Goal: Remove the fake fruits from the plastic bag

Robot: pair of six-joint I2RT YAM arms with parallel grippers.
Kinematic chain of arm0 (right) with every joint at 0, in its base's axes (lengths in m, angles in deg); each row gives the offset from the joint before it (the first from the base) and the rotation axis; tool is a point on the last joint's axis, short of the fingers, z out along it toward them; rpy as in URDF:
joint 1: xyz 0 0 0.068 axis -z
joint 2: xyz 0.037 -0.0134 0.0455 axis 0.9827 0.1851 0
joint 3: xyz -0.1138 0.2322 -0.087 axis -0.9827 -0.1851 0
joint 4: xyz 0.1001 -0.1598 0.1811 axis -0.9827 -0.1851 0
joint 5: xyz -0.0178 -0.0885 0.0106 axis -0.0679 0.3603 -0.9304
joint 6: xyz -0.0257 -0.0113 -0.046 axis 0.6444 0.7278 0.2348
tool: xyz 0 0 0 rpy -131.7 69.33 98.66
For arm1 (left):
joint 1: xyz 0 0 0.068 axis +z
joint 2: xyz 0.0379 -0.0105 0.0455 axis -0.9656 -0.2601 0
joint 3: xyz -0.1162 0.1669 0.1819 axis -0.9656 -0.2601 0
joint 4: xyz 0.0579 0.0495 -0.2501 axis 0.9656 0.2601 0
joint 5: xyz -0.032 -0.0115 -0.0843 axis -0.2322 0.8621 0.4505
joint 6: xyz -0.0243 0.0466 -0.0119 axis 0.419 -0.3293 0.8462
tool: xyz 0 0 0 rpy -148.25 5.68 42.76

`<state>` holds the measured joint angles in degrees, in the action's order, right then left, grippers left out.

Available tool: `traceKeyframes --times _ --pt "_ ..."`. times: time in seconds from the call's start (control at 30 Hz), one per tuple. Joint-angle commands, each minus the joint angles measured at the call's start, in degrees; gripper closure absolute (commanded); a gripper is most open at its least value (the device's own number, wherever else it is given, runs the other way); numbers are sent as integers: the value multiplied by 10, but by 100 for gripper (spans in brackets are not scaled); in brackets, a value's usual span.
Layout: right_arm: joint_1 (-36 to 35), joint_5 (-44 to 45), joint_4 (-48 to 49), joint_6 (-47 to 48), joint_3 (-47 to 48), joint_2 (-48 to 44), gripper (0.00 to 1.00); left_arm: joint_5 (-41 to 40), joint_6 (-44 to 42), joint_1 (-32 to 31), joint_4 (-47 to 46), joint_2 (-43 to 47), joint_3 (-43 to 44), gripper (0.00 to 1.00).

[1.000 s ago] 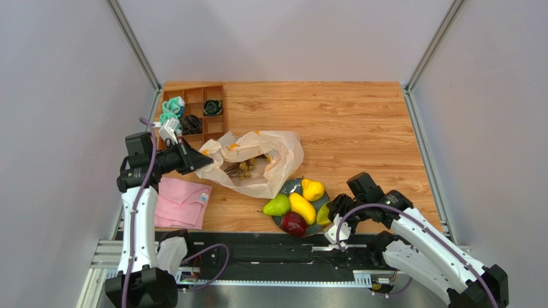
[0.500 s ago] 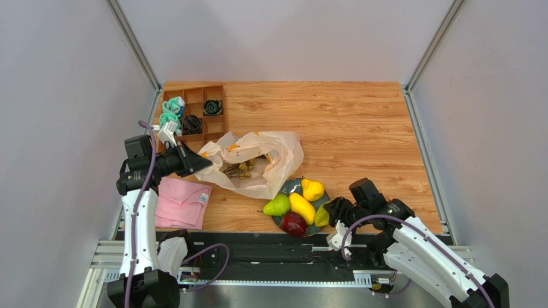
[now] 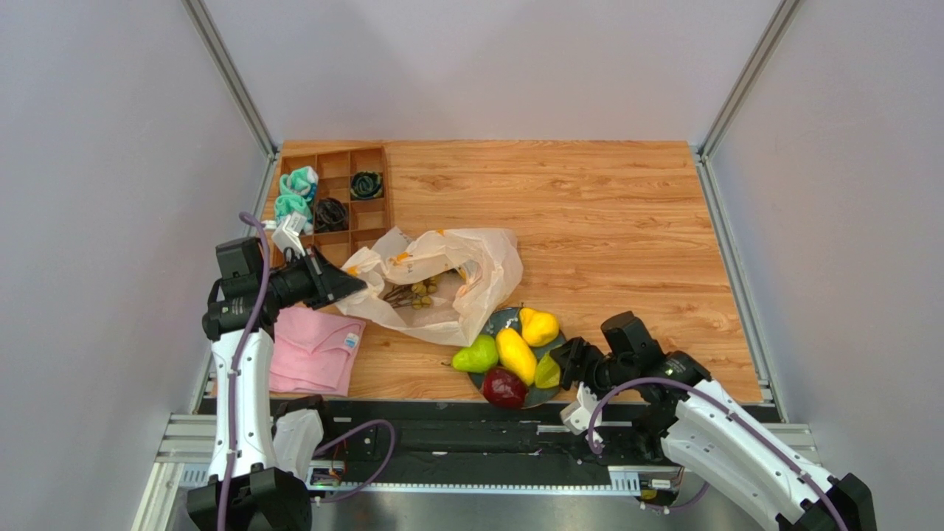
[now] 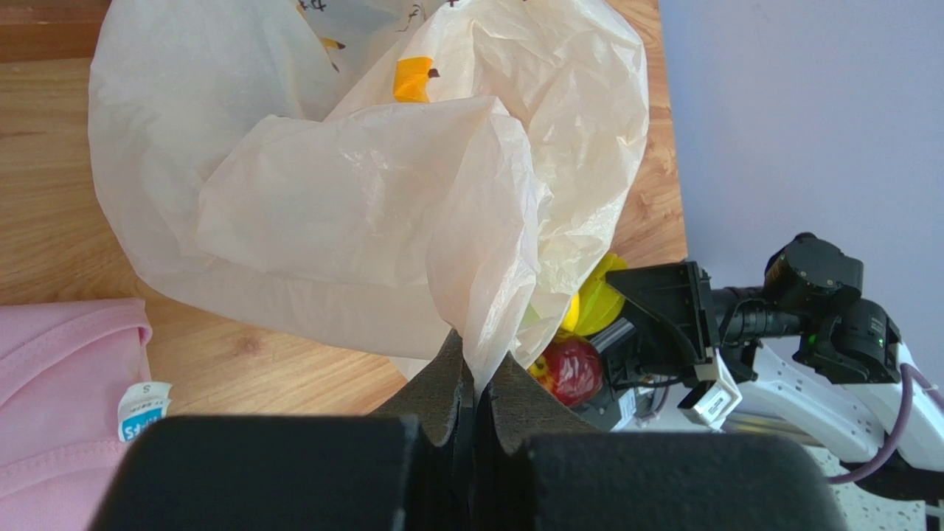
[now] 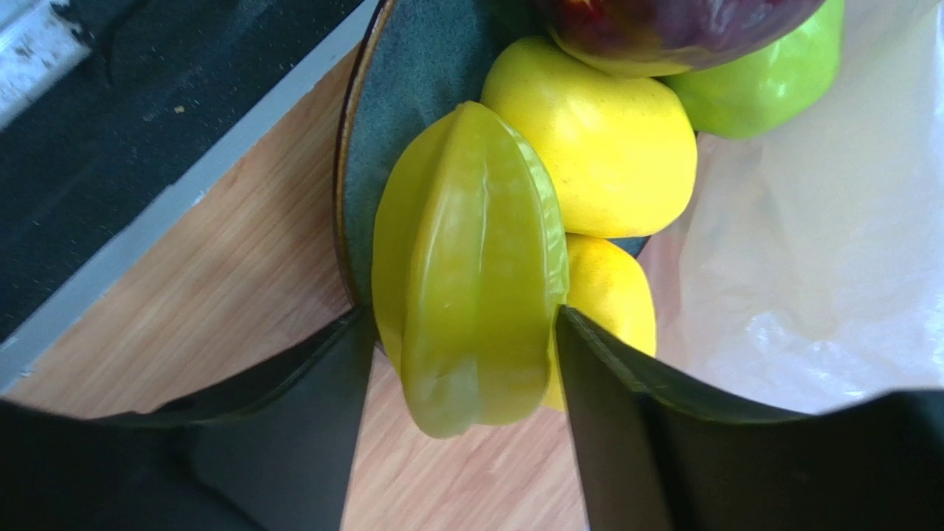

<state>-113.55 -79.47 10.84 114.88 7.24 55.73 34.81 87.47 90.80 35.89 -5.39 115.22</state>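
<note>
The plastic bag (image 3: 449, 271) lies crumpled left of centre, with a grape bunch (image 3: 419, 293) inside its mouth. My left gripper (image 3: 338, 285) is shut on the bag's left edge, pinching a fold (image 4: 488, 332) between its pads. A dark plate (image 3: 501, 321) holds a green pear (image 3: 476, 356), yellow mango (image 3: 516, 354), lemon (image 3: 540, 326) and red apple (image 3: 504, 387). My right gripper (image 3: 563, 363) is open around a yellow-green star fruit (image 5: 471, 254), which rests over the plate's rim (image 5: 416, 77) against the mango (image 5: 598, 144).
A folded pink cloth (image 3: 316, 349) lies below the left gripper. A wooden divided tray (image 3: 338, 166) with rolled socks stands at the back left. The bag's edge (image 5: 820, 254) touches the plate's far side. The table's near edge is at the plate's near side.
My right gripper has moved only slightly at the plate's right rim with the star fruit. The left gripper and bag have barely shifted.
</note>
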Motion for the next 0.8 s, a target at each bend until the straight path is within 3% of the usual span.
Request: traceKeyframes --times 0.0,0.27,0.4,0.63,0.67,0.77 --pt "-1 -16 42 71 -13 -15 27 6 -4 7 -1 10 0 100" --pt "6 35 37 2 18 -69 22 12 3 9 -8 9 1 100" --pt "29 36 13 -37 83 -44 22 18 11 9 -20 -1 6 100" --pt "25 6 110 -329 302 159 20 28 26 9 -40 -3 1 100" --pt "9 6 111 -408 369 184 22 32 26 9 -40 -5 2 100" --pt "-44 42 126 -562 456 297 23 36 32 9 -46 -4 1 100"
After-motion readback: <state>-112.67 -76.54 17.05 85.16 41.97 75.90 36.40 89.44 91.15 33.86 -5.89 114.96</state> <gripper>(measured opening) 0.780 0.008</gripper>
